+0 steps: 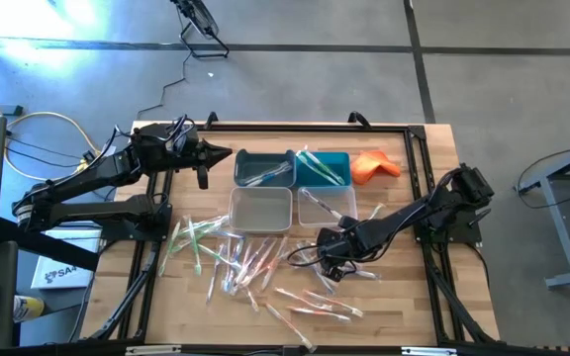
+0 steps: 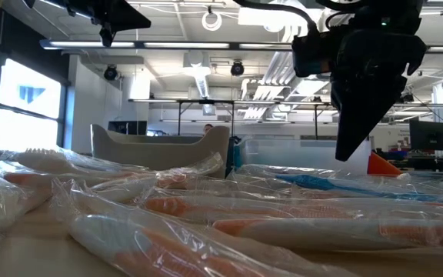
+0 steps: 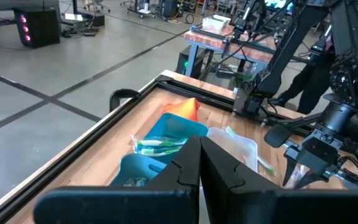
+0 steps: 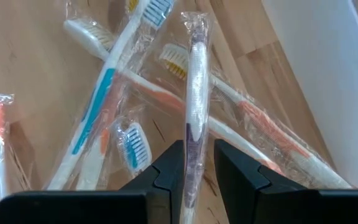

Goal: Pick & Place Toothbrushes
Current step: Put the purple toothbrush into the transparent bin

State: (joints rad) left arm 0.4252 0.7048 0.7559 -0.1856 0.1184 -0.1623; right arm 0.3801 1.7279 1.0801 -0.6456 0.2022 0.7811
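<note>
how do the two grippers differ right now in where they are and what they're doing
The left gripper hangs beside the dark blue bin at the table's far side; the right gripper is low over the loose toothbrushes. The left gripper is shut on nothing; the right gripper is part open over a wrapped toothbrush with a whitish and purple handle. Both are dark two-finger grippers.

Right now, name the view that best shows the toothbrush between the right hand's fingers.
Right wrist view: the wrapped whitish toothbrush shows between the right hand's part-open fingers. The high view shows only that hand over the pile; low and left wrist views don't show this clearly.
</note>
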